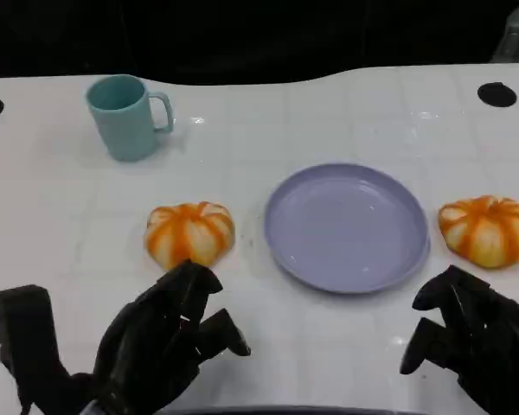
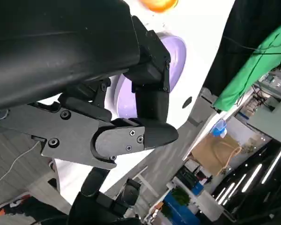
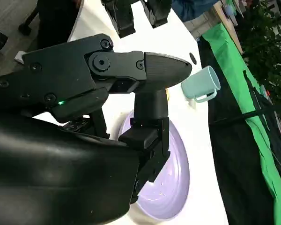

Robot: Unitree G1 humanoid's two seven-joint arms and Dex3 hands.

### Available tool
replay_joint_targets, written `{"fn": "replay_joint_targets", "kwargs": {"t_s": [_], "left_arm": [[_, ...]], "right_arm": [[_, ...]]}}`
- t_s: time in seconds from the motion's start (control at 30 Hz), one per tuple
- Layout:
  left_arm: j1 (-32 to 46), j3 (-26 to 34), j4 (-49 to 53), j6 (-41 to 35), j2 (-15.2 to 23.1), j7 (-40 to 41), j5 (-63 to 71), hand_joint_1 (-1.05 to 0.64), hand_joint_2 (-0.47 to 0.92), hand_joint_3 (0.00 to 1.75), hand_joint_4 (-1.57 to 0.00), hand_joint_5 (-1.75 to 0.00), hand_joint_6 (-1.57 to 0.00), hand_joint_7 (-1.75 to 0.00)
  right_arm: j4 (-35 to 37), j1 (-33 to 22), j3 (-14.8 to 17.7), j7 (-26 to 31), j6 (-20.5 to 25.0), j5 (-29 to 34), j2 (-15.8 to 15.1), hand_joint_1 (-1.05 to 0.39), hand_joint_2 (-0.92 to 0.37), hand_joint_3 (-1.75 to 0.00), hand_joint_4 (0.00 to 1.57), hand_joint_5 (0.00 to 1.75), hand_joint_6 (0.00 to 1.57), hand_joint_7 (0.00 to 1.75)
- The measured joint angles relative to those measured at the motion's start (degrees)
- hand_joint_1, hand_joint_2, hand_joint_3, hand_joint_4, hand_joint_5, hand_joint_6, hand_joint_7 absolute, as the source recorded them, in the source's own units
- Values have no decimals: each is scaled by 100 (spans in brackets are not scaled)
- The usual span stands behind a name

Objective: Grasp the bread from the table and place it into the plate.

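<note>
Left robot hand [image 1: 169, 341] hovers just short of the nearer bread [image 1: 189, 233], fingers loosely curled and holding nothing; the right robot hand [image 1: 467, 337] is likewise empty. That bread sits on the bench left of the purple plate [image 1: 346, 226] — a second bread [image 1: 486, 228] lies right. Best approach: reach over the loaf's top, close gently around its sides — it looks soft.

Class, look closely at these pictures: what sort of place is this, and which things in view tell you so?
Probably a robotics lab or workshop, not a home. Green backdrop cloth hangs beside the white table, a brown paper bag stands beyond it, and ceiling strip lights glow overhead.
</note>
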State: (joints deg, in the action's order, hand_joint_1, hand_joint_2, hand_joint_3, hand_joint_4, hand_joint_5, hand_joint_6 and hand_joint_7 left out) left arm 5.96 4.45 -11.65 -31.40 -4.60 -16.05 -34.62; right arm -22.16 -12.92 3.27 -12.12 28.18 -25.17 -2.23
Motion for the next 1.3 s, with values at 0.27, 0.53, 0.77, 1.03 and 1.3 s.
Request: {"fn": "replay_joint_targets", "kwargs": {"t_s": [0.27, 0.53, 0.77, 1.03, 1.3], "left_arm": [[-21, -40, 27, 258, 59, -37, 123, -60, 92, 35, -55, -163, -42, -134], [-42, -507, 220, 2034, 344, -261, 1435, -53, 92, 15, -40, -117, -40, -67], [-304, -791, 565, 3826, 1008, -303, 3044, -56, 92, 4, -15, -90, -40, -26], [-559, -894, 458, 4279, 1610, 152, 4617, -50, 86, 0, 0, -67, -34, -9], [-988, -1017, 397, 4529, 2254, 564, 6142, -47, 82, 0, 0, -37, -30, -3]], "right_arm": [[0, 1, -9, -12, 0, 11, -8, -43, -92, -44, 66, 175, 50, 159], [-2, 45, -48, 23, 44, 17, 1, -42, -92, -44, 67, 175, 51, 161], [-5, 71, -110, 131, 57, 20, 49, -42, -92, -42, 67, 175, 53, 161], [-14, 82, -162, 220, 74, 27, 52, -41, -92, -45, 66, 175, 52, 162], [-14, 99, -158, 221, 75, 12, 53, -41, -92, -45, 67, 175, 51, 163]]}}
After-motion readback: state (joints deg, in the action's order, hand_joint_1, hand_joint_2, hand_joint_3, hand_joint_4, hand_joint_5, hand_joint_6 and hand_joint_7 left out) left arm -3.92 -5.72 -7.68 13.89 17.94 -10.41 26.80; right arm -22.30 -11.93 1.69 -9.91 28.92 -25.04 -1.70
